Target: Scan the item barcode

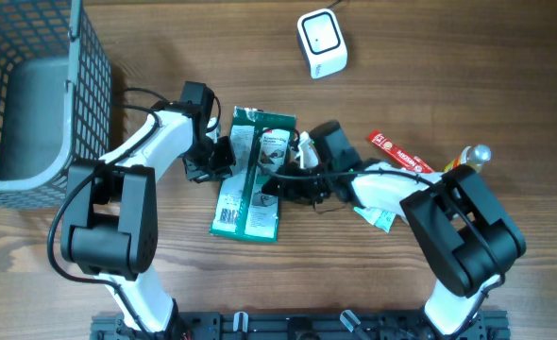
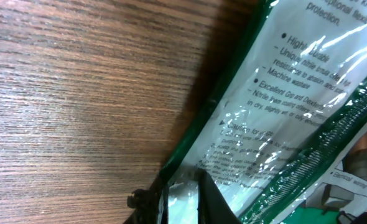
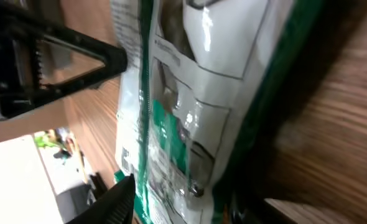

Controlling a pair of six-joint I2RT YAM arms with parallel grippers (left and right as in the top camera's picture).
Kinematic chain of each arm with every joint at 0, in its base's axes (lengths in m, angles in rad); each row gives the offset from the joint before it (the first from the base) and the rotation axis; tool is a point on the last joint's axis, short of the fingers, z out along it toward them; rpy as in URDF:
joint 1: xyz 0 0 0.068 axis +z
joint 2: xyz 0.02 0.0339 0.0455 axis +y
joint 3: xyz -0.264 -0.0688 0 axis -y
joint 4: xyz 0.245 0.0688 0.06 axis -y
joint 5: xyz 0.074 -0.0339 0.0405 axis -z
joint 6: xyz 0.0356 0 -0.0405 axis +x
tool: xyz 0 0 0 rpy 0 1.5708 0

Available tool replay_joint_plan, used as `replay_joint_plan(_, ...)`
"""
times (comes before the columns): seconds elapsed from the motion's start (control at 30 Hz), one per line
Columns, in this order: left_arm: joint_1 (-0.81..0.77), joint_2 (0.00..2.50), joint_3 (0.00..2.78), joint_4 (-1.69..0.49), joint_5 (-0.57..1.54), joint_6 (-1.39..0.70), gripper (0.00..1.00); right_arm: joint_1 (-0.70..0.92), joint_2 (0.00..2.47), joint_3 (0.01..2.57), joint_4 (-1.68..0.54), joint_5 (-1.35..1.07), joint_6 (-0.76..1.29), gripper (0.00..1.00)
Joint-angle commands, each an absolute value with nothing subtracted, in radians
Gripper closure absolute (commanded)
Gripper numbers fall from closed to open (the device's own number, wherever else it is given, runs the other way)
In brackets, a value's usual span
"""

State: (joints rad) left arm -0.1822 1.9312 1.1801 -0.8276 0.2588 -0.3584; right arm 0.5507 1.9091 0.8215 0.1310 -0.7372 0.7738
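You're at the pick-up step: the packet (image 1: 245,203) of gloves lies flat near the middle of the table (image 1: 430,57), with both arms on it and nothing lifted yet. Your left claw (image 1: 224,161) is closed, and the left wrist view shows it pinching the clear film at the packet's left edge. Your right claw (image 1: 283,179) is at the opposite edge, with a finger on each side of the packet. Those fingers are still closing and only straddling it, so don't count on that side.

The white scanner (image 1: 321,42) sits well apart from the packet, near the far edge and a little right of the middle. What looks like the barcode (image 1: 226,218) is on the packet's upper face, at the corner nearest you on the left.

Next you'll probably need a firm hold on both edges. Then lift evenly so the floppy film stays flat, carry it toward the far edge, and turn the barcode face to the scanner's window.
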Motion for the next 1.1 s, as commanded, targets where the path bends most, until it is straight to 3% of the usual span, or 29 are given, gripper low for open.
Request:
replay_joint_plan(0.0,-0.186,1.983,1.129,-0.815,0.234,-0.375,0.9,0.6,1.94,0.758,0.21,-0.645,0.875,0.54)
replay_joint_plan(0.23,-0.186,1.984,1.129,-0.815,0.234,-0.375,0.91,0.711,1.94,0.758,0.343,-0.428,1.011,0.59)
replay_joint_plan(0.47,-0.186,1.984,1.129,-0.806,0.234,-0.375,0.92,0.738,1.94,0.758,0.437,-0.407,0.982,0.66)
replay_joint_plan(0.53,-0.186,1.983,1.129,-0.8,0.234,-0.375,0.93,0.738,1.94,0.758,0.437,-0.406,0.934,0.96)
replay_joint_plan(0.67,-0.181,1.977,1.138,-0.799,0.234,-0.368,0.96,0.738,1.94,0.758,0.422,-0.405,0.892,0.92)
replay_joint_plan(0.77,-0.162,1.936,1.166,-0.802,0.234,-0.368,0.96,0.733,1.94,0.758,0.41,-0.431,0.881,0.96)
replay_joint_plan(0.9,-0.095,1.756,1.218,-0.811,0.225,-0.368,0.95,0.71,1.895,0.781,0.361,-0.525,0.55,0.96)
replay_joint_plan(0.97,-0.047,1.659,1.22,-0.788,0.211,-0.372,0.94,0.676,1.806,0.843,0.137,-0.543,0.393,0.96)
replay_joint_plan(1.07,0.021,1.554,1.22,-0.745,0.211,-0.371,0.85,0.636,1.686,0.964,-0.137,-0.562,0.175,0.96)
